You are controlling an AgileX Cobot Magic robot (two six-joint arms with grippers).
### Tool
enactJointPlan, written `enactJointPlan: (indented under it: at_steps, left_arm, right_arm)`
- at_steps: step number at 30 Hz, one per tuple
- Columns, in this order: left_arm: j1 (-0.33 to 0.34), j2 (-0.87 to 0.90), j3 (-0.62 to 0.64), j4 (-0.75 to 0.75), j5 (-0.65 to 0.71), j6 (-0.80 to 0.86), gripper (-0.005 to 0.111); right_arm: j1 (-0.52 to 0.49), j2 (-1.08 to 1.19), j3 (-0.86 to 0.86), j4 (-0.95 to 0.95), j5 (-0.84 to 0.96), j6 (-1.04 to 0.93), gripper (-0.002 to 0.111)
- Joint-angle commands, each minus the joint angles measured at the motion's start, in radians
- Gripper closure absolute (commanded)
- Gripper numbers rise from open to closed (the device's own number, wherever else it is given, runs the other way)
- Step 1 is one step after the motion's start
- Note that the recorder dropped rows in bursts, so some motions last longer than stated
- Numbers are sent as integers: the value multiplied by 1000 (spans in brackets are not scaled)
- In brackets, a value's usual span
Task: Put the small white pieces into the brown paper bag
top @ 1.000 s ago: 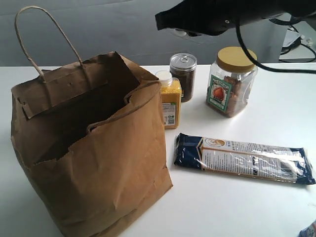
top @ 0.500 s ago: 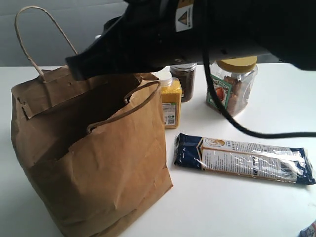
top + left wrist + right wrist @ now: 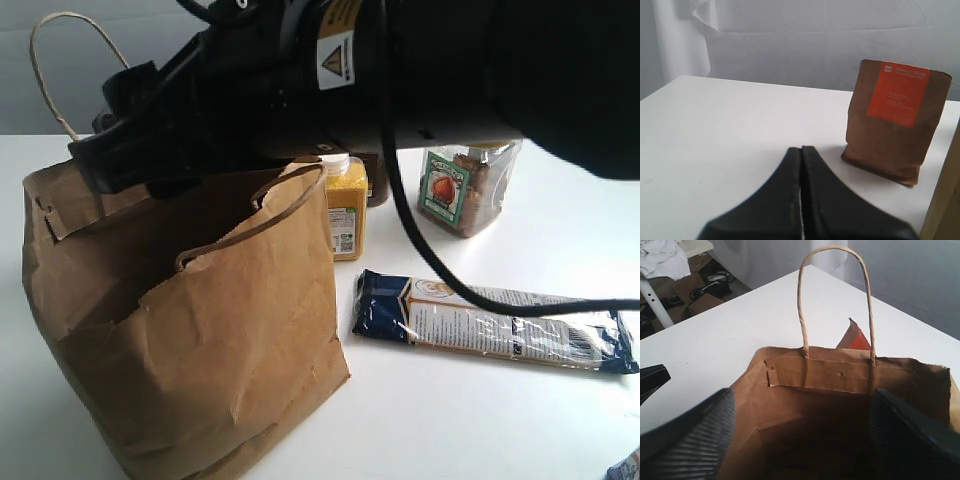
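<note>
Over on the left of the exterior view, the big crumpled brown kraft paper bag [image 3: 200,350] stands upright on the white table [image 3: 480,420], tall axis vertical and torn mouth facing straight up. Its back twisted-paper handle [image 3: 45,60] sticks up, while the front handle [image 3: 255,222] flops across the opening. The bulky black right arm [image 3: 300,90] reaches in from the right, roughly level, with its end over the bag's mouth. Just beside the bag is a yellow plastic bottle [image 3: 346,215], further back a clear plastic jar with a peach label [image 3: 462,190], and a long glossy blue-and-clear packet [image 3: 490,320] lies flat. Left wrist view: the left gripper [image 3: 801,152] has its smooth black fingers pressed tight together with nothing between them, pointing across the table past a matte brown stand-up pouch with an orange label [image 3: 895,125]. Right wrist view: looking down into the bag, the right gripper [image 3: 802,395] is spread wide, ribbed pads [image 3: 700,435] out toward either side of the opening, nothing held. The bag's inside is too dark, so can't tell what's in there.
</note>
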Motion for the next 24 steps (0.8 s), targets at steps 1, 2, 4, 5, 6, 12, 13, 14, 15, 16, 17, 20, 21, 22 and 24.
enactJointPlan:
  at_steps: [1, 2, 4, 5, 6, 12, 13, 14, 15, 16, 17, 20, 21, 22, 24]
  left_arm:
    - [-4, -3, 4, -8, -3, -4, 107]
    - [-4, -3, 4, -8, -3, -4, 107]
    - [-4, -3, 4, -8, -3, -4, 107]
    - [-4, -3, 4, -8, -3, -4, 107]
    - [-4, -3, 4, -8, -3, -4, 107]
    - [-4, -3, 4, -8, -3, -4, 107]
    - [-4, -3, 4, -8, -3, -4, 107]
    - [-4, -3, 4, -8, -3, -4, 107]
    - [-4, -3, 4, -8, -3, -4, 107]
    - [-4, -3, 4, -8, -3, -4, 107]
    - [-4, -3, 4, -8, -3, -4, 107]
    - [-4, -3, 4, -8, -3, -4, 107]
    - [-4, -3, 4, -8, -3, -4, 107]
    - [-4, -3, 4, -8, -3, -4, 107]
    - [-4, -3, 4, -8, -3, -4, 107]
  right_arm:
    - [4, -9, 6, -2, -8, 13, 33]
    - [4, -9, 6, -14, -7, 21, 34]
    - [2, -11, 6, -54, 8, 85, 39]
    - [-3, -13, 6, -79, 14, 113, 45]
    - [-12, -15, 6, -102, 21, 143, 51]
    - [-64, -52, 6, -138, 51, 166, 87]
    - [-75, -61, 6, -138, 57, 166, 91]
    - [-86, -72, 6, -138, 67, 168, 96]
    - [-94, -81, 6, -141, 75, 168, 99]
    - [-107, -89, 11, -143, 83, 169, 103]
    - [-121, -102, 23, -143, 80, 169, 107]
    - [-169, -143, 84, -143, 65, 170, 108]
    - [-182, -156, 113, -143, 55, 172, 108]
    - [-201, -173, 145, -141, 50, 174, 108]
    - [-234, -207, 208, -135, 33, 177, 108]
